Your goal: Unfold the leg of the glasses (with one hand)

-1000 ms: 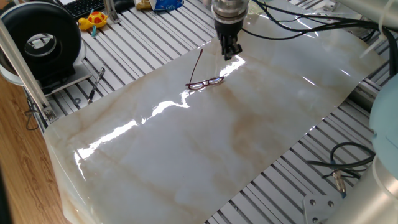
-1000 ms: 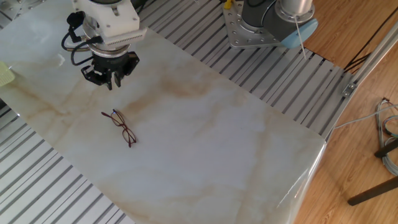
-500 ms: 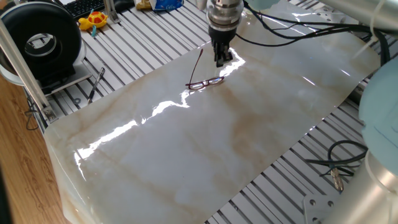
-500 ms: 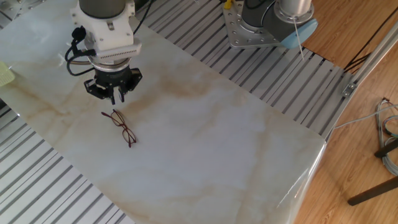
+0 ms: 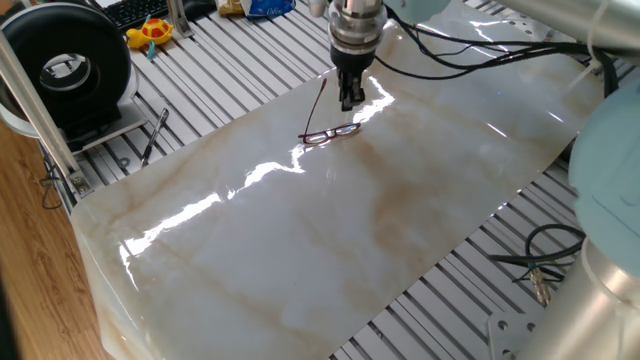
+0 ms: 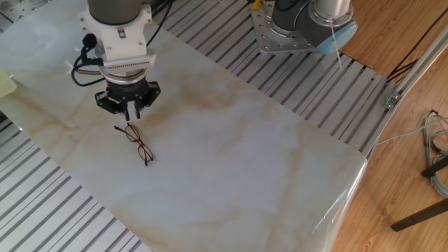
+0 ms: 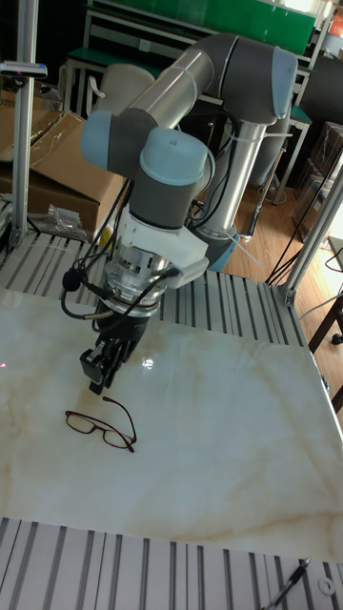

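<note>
Pointing straight down, the claw (image 6: 129,112) hangs about a hand's width above the marble-patterned sheet (image 6: 238,133) that covers the desk (image 5: 480,260), right beside the glasses (image 6: 137,143). Its two dark fingers (image 7: 99,374) stand close together with a clear gap between them, and nothing is held. The tips do not touch the sheet.

Those glasses, a thin dark-red wire pair with clear oval lenses, lie flat on the sheet near its far edge as seen in one fixed view (image 5: 330,132). One temple arm is swung out and runs away from the frame front toward the claw, its end under the fingers. The second temple arm is too thin to make out clearly; in the tall fixed view (image 7: 100,428) a short length of it seems to lie along the lenses.

Grey and pale-blue joints of the UR5 arm (image 7: 171,124) rise behind the claw, with black cables (image 7: 81,276) looped around the wrist. Off the sheet, on the slatted aluminium surface, sit a black round blower (image 5: 70,65), a yellow rubber duck (image 5: 150,33) and a black pen-like tool (image 5: 153,137).
</note>
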Robot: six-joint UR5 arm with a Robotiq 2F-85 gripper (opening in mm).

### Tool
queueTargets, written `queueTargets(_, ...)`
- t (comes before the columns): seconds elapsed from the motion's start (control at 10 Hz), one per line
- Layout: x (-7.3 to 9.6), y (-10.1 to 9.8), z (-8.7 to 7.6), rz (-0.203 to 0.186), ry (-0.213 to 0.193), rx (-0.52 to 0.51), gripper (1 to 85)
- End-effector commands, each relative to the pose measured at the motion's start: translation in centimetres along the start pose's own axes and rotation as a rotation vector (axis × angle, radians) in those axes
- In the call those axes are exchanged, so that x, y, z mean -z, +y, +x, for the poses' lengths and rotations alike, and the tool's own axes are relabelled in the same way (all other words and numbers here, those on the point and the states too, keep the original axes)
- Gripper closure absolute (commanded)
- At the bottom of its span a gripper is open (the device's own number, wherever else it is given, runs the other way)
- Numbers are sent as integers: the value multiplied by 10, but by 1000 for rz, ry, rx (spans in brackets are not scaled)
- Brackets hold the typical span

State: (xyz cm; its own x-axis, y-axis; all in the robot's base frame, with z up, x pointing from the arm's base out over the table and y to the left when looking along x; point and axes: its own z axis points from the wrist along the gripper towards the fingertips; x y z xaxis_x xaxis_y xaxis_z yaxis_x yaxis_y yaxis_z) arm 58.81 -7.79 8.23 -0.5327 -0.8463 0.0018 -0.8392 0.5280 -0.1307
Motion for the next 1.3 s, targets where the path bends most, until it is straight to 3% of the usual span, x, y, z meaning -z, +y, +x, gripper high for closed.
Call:
queueTargets(0.0, -34, -5, -20, -13, -69, -24, 543)
queueTargets(0.1, -40, -9, -20, 0, -72, -25, 530)
queueTargets(0.4, -33, -7, -16, -7, -53, -42, 530)
queueTargets(0.8, -47, -1, -27, -21, -92, -44, 527)
queueTargets(1.2, -37, 3, -22, -17, -82, -56, 513)
